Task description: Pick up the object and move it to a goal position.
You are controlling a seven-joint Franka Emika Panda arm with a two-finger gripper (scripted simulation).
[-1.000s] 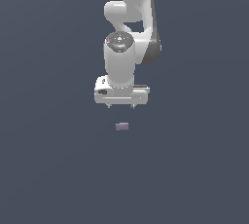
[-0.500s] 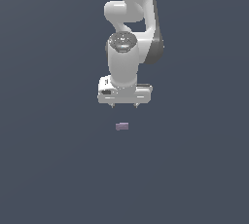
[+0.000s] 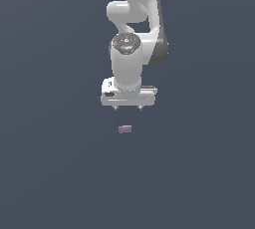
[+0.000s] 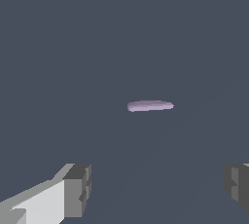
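One purple block [image 3: 125, 129] — one gripper [image 3: 128, 108] — nothing more.

The arm [image 3: 134, 4] runs off the top edge of the exterior view, the pincer [image 4: 155, 189] fingers [image 4: 78, 189] are cut by the wrist view's lower edge, and the block [image 3: 125, 129] seems too small to show any detail.

plain dark slate-grey ground [image 3: 55, 173], flat even light

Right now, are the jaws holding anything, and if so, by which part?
Nothing is held. The gripper hangs with its jaws spread wide, and the purple block lies apart from it on the floor, untouched.
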